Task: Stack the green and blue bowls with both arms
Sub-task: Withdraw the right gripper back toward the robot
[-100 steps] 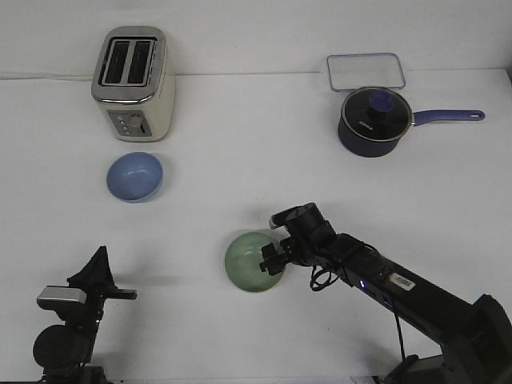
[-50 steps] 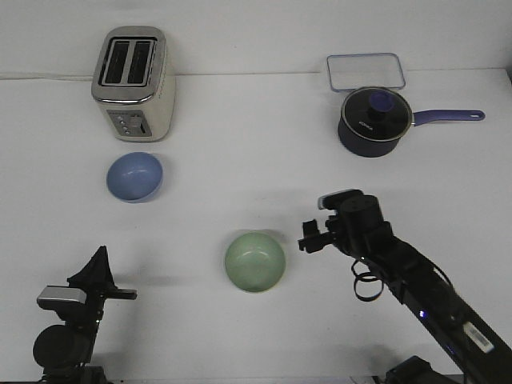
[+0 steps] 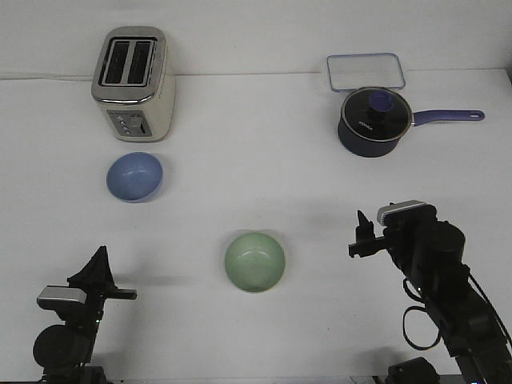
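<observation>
Now our right pincer point(image 3: 362, 238) hangs empty beside the green bowl point(image 3: 254, 261) at mid-tabletop; the left pincer is empty too, but whether it is open or closed we cannot tell. Blue bowl point(image 3: 134, 176) waits by the toaster point(image 3: 134, 82). Both look light, rigid, best gripped by the rim.

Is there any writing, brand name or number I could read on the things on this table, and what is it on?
Nothing can be read for certain.
Saucepan: a small pale mark on its lid, probably a brand, too blurred to read.
Toaster: small controls on the front; any markings are too small to read.
Right arm: no readable label shows.
Green bowl, blue bowl, clear lid: no writing visible.
</observation>
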